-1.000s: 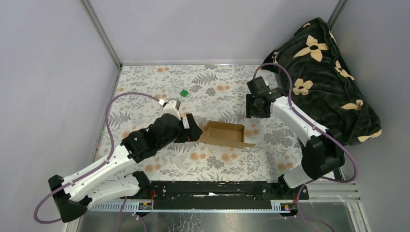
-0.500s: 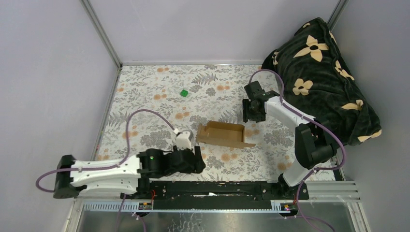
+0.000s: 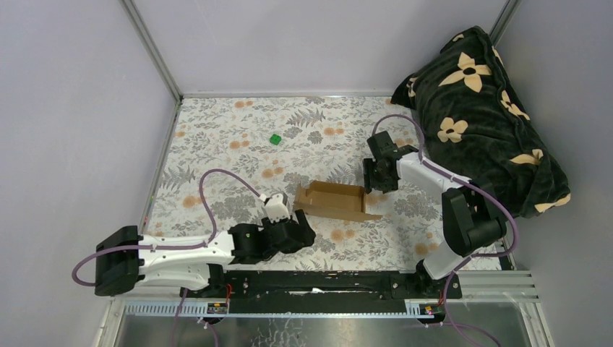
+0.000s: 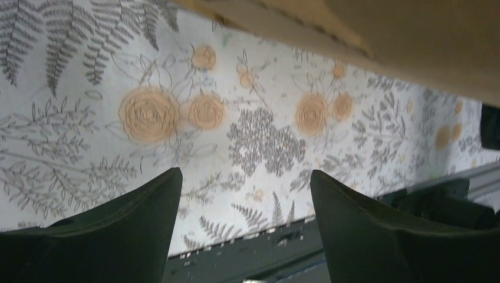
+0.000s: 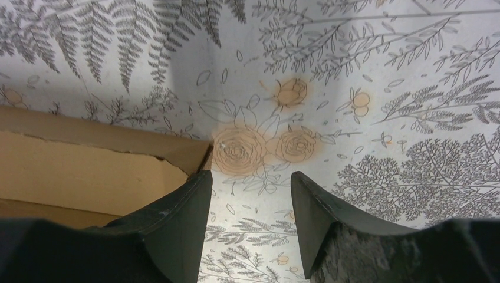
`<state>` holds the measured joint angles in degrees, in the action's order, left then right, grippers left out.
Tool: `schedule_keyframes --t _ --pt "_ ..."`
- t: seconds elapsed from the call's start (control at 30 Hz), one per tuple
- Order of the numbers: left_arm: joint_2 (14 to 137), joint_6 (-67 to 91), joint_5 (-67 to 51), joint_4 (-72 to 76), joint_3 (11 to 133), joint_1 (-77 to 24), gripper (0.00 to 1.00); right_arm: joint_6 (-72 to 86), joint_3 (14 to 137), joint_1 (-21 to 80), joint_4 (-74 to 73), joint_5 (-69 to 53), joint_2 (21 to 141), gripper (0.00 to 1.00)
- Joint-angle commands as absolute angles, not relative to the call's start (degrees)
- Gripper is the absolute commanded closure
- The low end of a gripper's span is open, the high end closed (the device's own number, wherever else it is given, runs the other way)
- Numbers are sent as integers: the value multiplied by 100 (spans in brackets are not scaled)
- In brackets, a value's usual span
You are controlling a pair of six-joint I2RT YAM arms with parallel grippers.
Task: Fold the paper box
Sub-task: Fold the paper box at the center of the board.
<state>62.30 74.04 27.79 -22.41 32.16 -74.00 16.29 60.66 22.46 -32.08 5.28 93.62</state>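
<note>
Top external view: the paper box (image 3: 334,202), an open-topped tray, sits just ahead of the left gripper (image 3: 299,232), whose jaws gape wide, holding nothing. The right gripper (image 3: 376,183) hangs at the box's right end, jaws apart, empty, box corner just beside one fingertip.

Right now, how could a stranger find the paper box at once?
Start at the flowered table. Near its middle lies the paper box, plain brown cardboard, open on top. Its neighbour, a green cube, is tiny and lies farther back.
</note>
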Motion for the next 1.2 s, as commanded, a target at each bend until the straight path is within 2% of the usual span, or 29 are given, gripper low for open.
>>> schedule_keyframes --t 0.0,0.27,0.63,1.17 --pt "6637 7322 3044 -1406 3263 -7073 13 1633 5796 2227 -3063 345 8903 41" --pt "7512 6964 2617 -746 3511 -6492 11 1635 5411 2232 -3107 238 8484 41" --pt "7637 6439 2297 -602 3619 -5588 10 1756 4838 2344 -3174 22 7813 42" --pt "8894 5605 1618 -140 4667 -4339 9 2625 4632 3759 -3254 18 7323 43"
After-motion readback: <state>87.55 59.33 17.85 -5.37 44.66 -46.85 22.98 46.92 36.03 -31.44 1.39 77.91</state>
